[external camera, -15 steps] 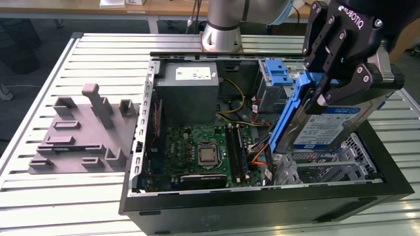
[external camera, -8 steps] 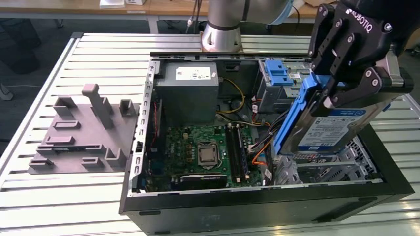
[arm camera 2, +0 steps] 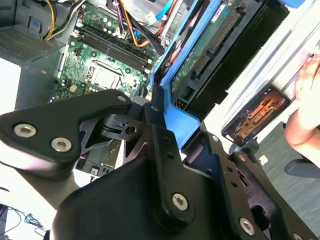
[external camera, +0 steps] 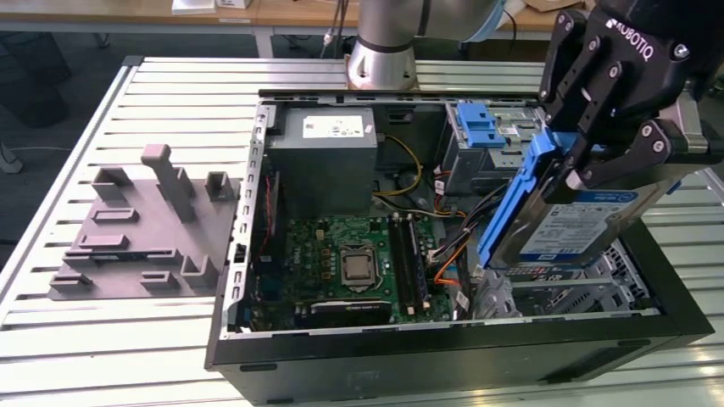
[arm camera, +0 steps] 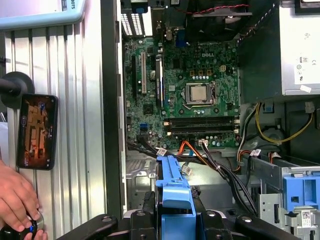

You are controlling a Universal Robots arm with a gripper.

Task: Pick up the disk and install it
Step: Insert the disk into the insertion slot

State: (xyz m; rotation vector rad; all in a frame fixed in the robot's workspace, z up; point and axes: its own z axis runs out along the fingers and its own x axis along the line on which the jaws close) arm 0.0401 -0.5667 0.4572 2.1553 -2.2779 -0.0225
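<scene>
The disk (external camera: 577, 231), a silver drive with a white-and-blue label in a blue plastic bracket, hangs on edge and tilted over the open computer case (external camera: 453, 343), at the exterior view's right. My gripper (external camera: 579, 166) is shut on its upper end, one black finger on each side of the blue bracket. The disk's lower end is just above the metal bay (external camera: 560, 287) near the case's front corner. In the second wrist view the disk's green circuit side (arm camera 2: 202, 52) faces the camera, past the fingers (arm camera 2: 159, 131). In the first wrist view the blue bracket (arm camera: 172, 186) sticks out between the jaws.
Inside the case are the motherboard (external camera: 339, 263), a grey power supply (external camera: 328, 161), loose cables (external camera: 453, 246) and a blue-latched drive cage (external camera: 481, 127). A grey moulded fixture (external camera: 147, 229) lies on the slatted table. A person's hand (arm camera: 15, 195) and a phone (arm camera: 36, 131) are beside the case.
</scene>
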